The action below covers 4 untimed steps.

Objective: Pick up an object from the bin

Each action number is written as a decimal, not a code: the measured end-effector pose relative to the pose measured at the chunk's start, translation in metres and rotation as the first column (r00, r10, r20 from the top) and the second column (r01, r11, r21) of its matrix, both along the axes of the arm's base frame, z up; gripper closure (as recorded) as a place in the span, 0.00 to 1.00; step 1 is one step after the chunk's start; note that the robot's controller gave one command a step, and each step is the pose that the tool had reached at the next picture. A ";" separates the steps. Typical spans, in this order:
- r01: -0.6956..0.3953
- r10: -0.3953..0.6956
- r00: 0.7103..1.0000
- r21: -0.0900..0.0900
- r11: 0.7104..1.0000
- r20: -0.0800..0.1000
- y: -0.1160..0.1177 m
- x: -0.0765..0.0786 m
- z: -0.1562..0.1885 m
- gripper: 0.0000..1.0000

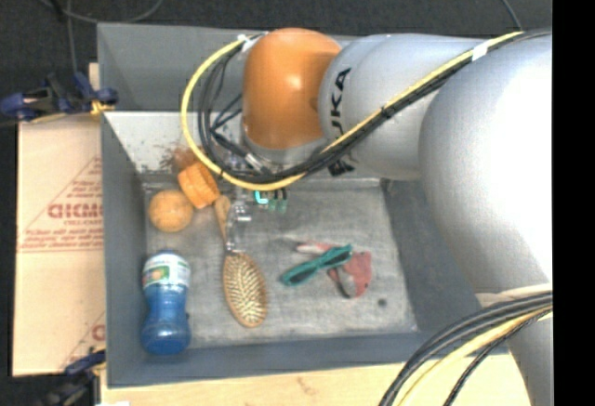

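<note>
Fingers (240,213) low in the back-left part of the bin (307,320), directly under the orange cover (284,88) of the wrist. Seen only as a thin grey tip below this cover and below the yellow cable (200,84). How far open: not possible to tell. Nothing clearly seen between them. Tip placed right at the upper end of the handle of a brush (244,290). Touching the handle or only just above it: also not possible to tell.

Brush of wood, with an oval head, lying flat on the floor of the bin. Head toward the front wall, handle pointing to the back, up to the fingers.

Just left of the fingers, an orange ball (170,210) on the floor. Behind the ball and closer to the cover, an orange block (198,184), more angular, partly under the cable. Both near the fingers, apart from the brush head.

Further to the front, on the left side, a blue bottle (165,304) with a white label, lying along the left wall, beside the brush head but not touching.

Right of the brush, near the middle of the floor, a green strip (318,265) lying slantwise. At its right end, touching or overlapping, a red piece (358,272). Both well apart from the fingers.
</note>
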State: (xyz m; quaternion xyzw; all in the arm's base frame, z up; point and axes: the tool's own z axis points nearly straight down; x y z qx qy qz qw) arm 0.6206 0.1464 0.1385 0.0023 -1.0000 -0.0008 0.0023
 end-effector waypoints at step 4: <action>-0.402 0.402 0.915 -0.003 0.915 0.015 0.036 -0.008 0.124 1.00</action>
